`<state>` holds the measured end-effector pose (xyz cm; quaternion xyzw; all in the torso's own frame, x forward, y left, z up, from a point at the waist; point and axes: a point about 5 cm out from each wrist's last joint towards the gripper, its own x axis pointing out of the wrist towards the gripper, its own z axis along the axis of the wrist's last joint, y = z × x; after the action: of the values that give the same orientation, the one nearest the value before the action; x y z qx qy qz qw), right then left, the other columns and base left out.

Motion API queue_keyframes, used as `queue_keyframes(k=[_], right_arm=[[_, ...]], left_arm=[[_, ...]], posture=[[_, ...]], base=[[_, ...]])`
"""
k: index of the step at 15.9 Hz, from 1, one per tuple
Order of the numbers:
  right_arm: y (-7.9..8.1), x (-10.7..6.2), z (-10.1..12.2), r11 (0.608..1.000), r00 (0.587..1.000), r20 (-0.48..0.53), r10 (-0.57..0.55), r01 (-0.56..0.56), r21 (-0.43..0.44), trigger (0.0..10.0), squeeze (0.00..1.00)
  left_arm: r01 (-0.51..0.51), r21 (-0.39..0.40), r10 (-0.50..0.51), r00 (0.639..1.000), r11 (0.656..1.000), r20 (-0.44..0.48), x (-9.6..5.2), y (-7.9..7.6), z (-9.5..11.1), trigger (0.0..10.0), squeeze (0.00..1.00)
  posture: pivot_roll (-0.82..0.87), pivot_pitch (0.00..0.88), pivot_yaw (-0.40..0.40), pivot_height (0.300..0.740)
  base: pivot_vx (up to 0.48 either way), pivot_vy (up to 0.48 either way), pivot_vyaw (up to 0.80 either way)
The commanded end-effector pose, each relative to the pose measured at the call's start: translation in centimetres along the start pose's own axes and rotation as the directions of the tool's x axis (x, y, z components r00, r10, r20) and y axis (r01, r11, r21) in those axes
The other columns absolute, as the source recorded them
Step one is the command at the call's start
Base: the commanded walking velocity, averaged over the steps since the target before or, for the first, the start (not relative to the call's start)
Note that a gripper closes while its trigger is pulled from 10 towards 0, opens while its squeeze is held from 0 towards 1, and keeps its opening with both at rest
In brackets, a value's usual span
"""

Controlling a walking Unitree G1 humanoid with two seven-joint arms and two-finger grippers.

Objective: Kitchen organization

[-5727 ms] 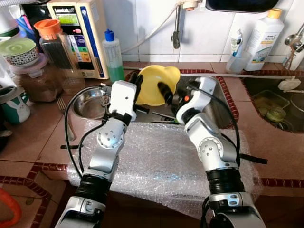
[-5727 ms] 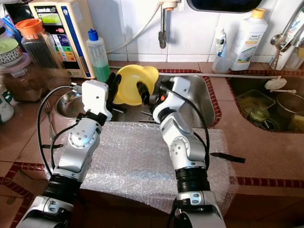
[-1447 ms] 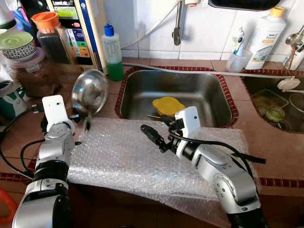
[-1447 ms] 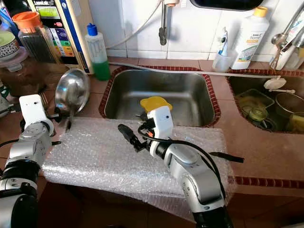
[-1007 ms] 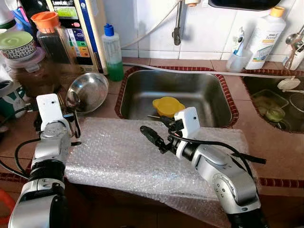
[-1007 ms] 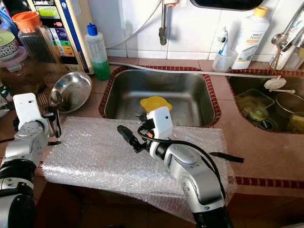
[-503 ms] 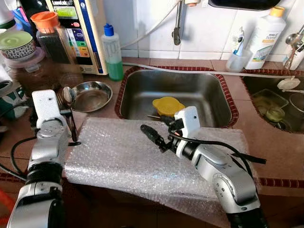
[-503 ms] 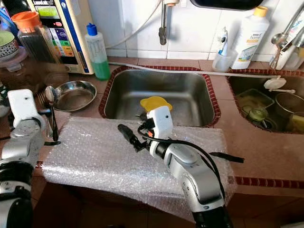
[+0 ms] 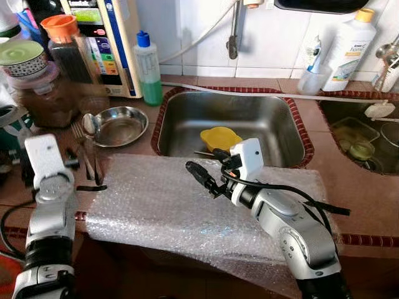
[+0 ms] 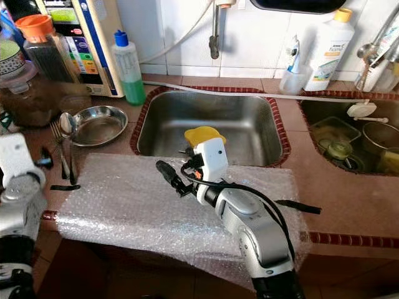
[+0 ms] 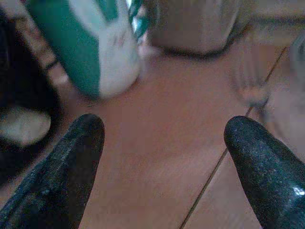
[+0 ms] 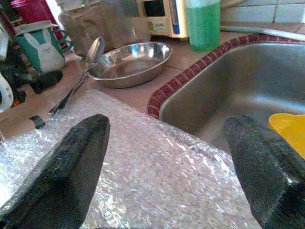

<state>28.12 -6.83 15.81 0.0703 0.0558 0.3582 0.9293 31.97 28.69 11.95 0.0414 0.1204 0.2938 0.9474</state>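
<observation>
A steel bowl lies flat on the tiled counter left of the sink, with a spoon and a fork beside it. A yellow bowl rests inside the steel sink. My right gripper hovers open over the far edge of the bubble wrap sheet, holding nothing. My left arm is pulled back at the counter's left front. Its gripper is open and empty, facing bare tile and a green and white mug.
A green soap bottle, a water machine and jars line the back left. A white detergent bottle stands at the back right, above a second sink with dishes. A black strip pokes out at the wrap's right edge.
The steel bowl went from tilted in my left gripper to flat on the counter. My left arm then drew back to the left front. The right arm has moved back from the sink to over the bubble wrap.
</observation>
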Motion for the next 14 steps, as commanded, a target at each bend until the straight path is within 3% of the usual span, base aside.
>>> queue_keyframes(k=[1,3,7,14], right_arm=[[0.0,0.2,0.2,1.000,1.000,0.007,-0.002,0.002,-0.003,10.0,0.00],[0.3,0.2,0.3,1.000,1.000,0.007,0.021,-0.021,-0.004,10.0,0.00],[2.7,-1.1,0.4,0.969,0.969,-0.019,0.247,-0.247,0.007,10.0,0.00],[3.2,-1.7,1.2,0.948,0.948,-0.004,0.319,-0.319,0.004,10.0,0.00]], left_arm=[[0.020,0.001,-0.020,1.000,1.000,-0.022,0.0,-0.3,-0.2,10.0,0.00],[0.050,0.002,-0.050,0.998,0.999,-0.033,0.2,-1.0,-0.1,10.0,0.00],[0.103,-0.018,-0.104,0.995,0.994,-0.008,0.4,-2.5,1.2,10.0,0.00],[0.152,-0.023,-0.153,0.986,0.988,-0.062,0.7,-3.5,0.6,10.0,0.00]], posture=[[0.02,0.056,0.053,0.740],[0.01,0.057,0.053,0.740],[-0.01,0.059,0.063,0.740],[-0.02,0.056,0.060,0.740]], base=[[0.000,0.000,0.00],[0.000,0.000,0.00],[0.000,0.000,0.00],[0.000,0.000,0.00]])
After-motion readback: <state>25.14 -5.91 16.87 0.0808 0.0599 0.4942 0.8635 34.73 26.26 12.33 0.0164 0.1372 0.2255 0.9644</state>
